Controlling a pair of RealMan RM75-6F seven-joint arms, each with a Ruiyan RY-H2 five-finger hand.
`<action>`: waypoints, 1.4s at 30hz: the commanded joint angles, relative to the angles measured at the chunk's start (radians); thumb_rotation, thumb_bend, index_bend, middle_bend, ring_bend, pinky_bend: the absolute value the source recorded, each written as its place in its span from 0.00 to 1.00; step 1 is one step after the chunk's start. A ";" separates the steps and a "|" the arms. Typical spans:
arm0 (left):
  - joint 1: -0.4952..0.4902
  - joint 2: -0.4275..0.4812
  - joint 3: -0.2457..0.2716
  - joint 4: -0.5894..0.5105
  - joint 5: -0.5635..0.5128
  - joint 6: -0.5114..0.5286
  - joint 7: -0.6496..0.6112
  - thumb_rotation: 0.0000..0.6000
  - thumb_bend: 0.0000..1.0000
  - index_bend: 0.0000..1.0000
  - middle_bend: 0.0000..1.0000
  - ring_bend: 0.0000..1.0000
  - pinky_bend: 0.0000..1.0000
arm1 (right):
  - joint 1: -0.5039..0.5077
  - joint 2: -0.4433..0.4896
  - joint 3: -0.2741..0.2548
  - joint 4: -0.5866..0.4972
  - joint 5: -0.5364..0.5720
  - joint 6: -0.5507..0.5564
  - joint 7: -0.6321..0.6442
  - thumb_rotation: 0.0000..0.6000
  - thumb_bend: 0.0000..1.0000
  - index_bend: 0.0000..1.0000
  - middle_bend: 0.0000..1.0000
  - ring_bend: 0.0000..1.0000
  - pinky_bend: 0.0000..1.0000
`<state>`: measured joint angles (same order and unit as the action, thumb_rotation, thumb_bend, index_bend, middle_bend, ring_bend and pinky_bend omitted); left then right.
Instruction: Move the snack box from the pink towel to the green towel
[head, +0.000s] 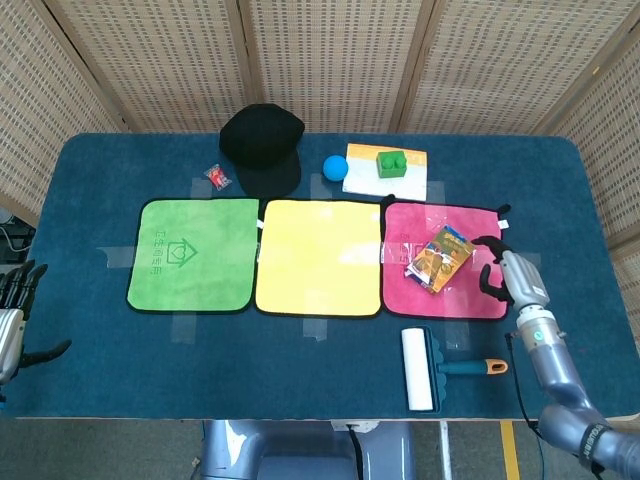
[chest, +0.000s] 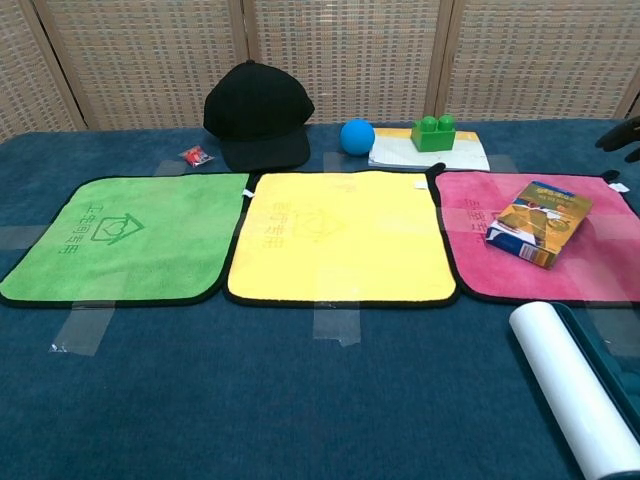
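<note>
The snack box (head: 439, 258) (chest: 540, 222), orange and blue, lies flat on the pink towel (head: 470, 290) (chest: 580, 275) at the right. The green towel (head: 193, 253) (chest: 115, 238) lies bare at the left, with a yellow towel (head: 319, 256) (chest: 340, 235) between the two. My right hand (head: 507, 270) hovers at the pink towel's right edge, just right of the box, fingers apart and holding nothing; only its dark fingertips (chest: 624, 135) show in the chest view. My left hand (head: 12, 312) is at the table's left edge, open and holding nothing.
A lint roller (head: 420, 368) (chest: 572, 385) with an orange-tipped handle lies in front of the pink towel. Behind the towels sit a black cap (head: 262, 148), a blue ball (head: 335, 167), a green block (head: 390, 163) on a white pad, and a small red wrapper (head: 217, 177).
</note>
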<state>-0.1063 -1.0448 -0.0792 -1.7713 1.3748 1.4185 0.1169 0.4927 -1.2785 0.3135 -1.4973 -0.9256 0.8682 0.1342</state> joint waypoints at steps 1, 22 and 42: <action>-0.004 -0.001 -0.003 0.002 -0.007 -0.005 0.001 1.00 0.00 0.00 0.00 0.00 0.00 | 0.078 -0.069 0.030 0.083 0.137 -0.060 -0.059 1.00 0.96 0.24 0.22 0.19 0.32; -0.018 -0.008 -0.004 0.009 -0.032 -0.024 0.013 1.00 0.00 0.00 0.00 0.00 0.00 | 0.175 -0.178 0.036 0.233 0.425 -0.177 -0.118 1.00 0.98 0.24 0.22 0.19 0.32; -0.022 0.001 -0.006 0.009 -0.041 -0.026 -0.010 1.00 0.00 0.00 0.00 0.00 0.00 | 0.264 -0.231 0.041 0.112 0.476 -0.113 -0.167 1.00 0.99 0.24 0.22 0.19 0.32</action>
<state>-0.1279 -1.0444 -0.0856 -1.7624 1.3343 1.3924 0.1072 0.7489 -1.5022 0.3539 -1.3782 -0.4563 0.7468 -0.0250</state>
